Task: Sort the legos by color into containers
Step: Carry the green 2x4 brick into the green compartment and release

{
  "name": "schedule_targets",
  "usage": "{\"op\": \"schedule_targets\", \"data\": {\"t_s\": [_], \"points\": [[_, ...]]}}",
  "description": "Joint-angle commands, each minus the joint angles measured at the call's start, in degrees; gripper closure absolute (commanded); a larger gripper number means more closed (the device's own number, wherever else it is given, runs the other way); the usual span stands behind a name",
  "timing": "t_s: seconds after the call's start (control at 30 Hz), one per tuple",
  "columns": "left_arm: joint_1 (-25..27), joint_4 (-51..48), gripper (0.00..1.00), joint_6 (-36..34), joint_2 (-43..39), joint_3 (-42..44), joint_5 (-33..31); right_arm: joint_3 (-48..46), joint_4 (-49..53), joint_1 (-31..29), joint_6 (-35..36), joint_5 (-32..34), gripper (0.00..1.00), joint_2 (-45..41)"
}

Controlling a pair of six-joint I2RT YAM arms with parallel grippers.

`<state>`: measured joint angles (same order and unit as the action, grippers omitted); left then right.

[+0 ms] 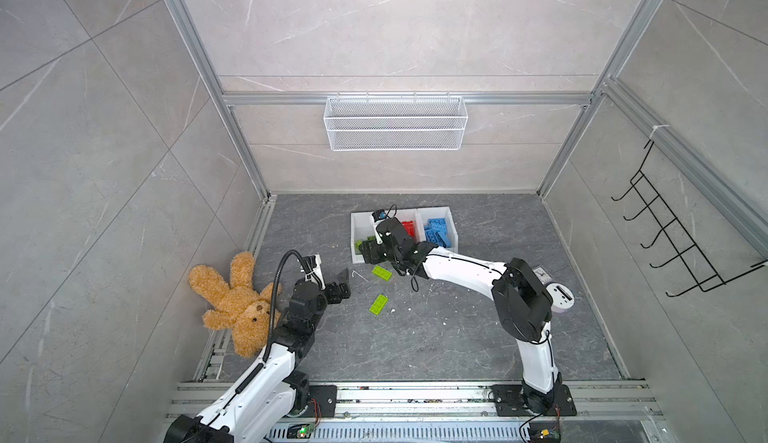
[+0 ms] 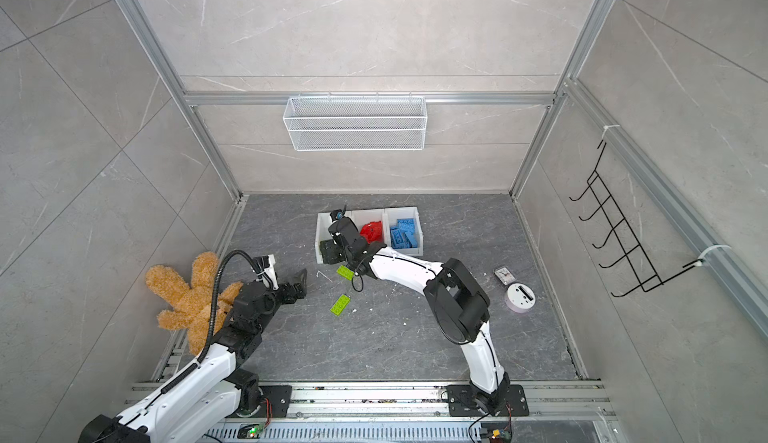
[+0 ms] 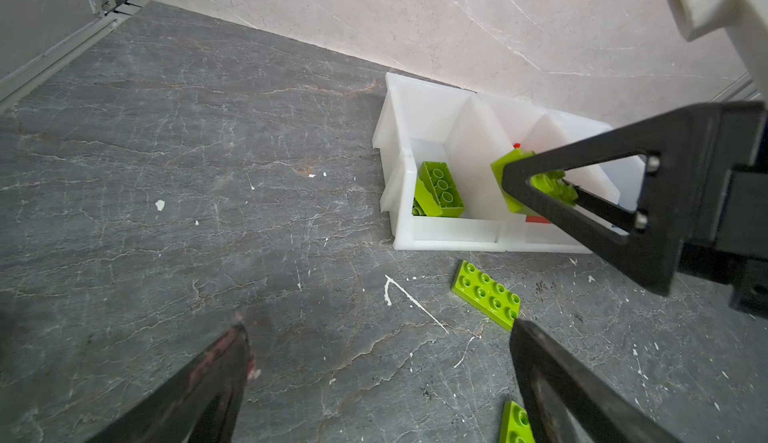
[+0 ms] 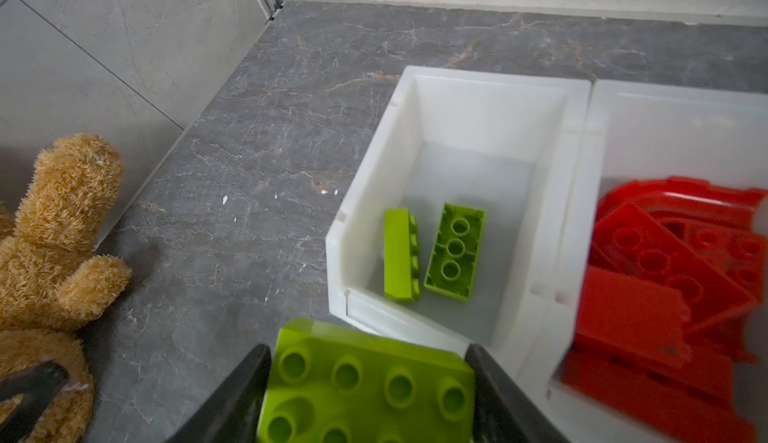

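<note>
Floor [image 4: 249,129], right tool [image 4: 368,355] snug around green brick [image 4: 370,391]

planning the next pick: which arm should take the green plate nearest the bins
Left. The left gripper is open and empty, with the plate just ahead of it. The right gripper is shut on a green brick by the bin of green bricks.

The right claw [image 4: 368,355] is gripping a green brick [image 4: 365,382] beside a white bin [image 4: 361,212] (two green bricks [image 4: 455,251] are lying inside); red pieces [image 4: 665,278] are filling the next bin [image 4: 665,129].
</note>
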<state>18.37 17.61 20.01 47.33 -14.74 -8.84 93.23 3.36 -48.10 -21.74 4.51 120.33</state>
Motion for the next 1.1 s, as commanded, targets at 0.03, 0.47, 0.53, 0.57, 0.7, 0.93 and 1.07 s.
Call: {"op": "schedule_targets", "data": {"t_s": [0.03, 0.47, 0.53, 0.57, 0.7, 0.93, 1.07], "points": [[-1.9, 2.1, 0.01, 1.5, 0.2, 0.0, 1.4, 8.3, 5.4, 1.1, 2.4, -1.1, 0.37, 7.2], [-2.0, 1.3, 0.01, 1.2, -1.8, 0.0, 1.9, 29.2, 15.3, 3.1, 2.4, -0.3, 0.33, 19.8], [-2.0, 1.0, 0.01, 1.1, -2.1, 0.0, 1.7, 29.5, 16.0, 3.1, 2.8, 0.2, 0.32, 19.8], [-2.0, 0.9, 0.01, 1.2, -2.3, 0.0, 1.6, 29.3, 16.0, 3.1, 3.0, 0.4, 0.33, 19.7], [-2.0, 0.8, 0.01, 0.9, -2.9, 0.2, 1.3, 28.5, 16.2, 3.5, 2.9, 0.6, 0.33, 19.7], [-2.0, 0.8, 0.01, 0.9, -2.3, -0.1, 1.5, 29.5, 16.6, 4.0, 2.8, 0.3, 0.31, 21.2], [-2.0, 0.8, 0.01, 0.8, -2.1, 0.0, 1.5, 32.4, 19.0, 4.0, 2.9, 0.2, 0.27, 23.0]]}}
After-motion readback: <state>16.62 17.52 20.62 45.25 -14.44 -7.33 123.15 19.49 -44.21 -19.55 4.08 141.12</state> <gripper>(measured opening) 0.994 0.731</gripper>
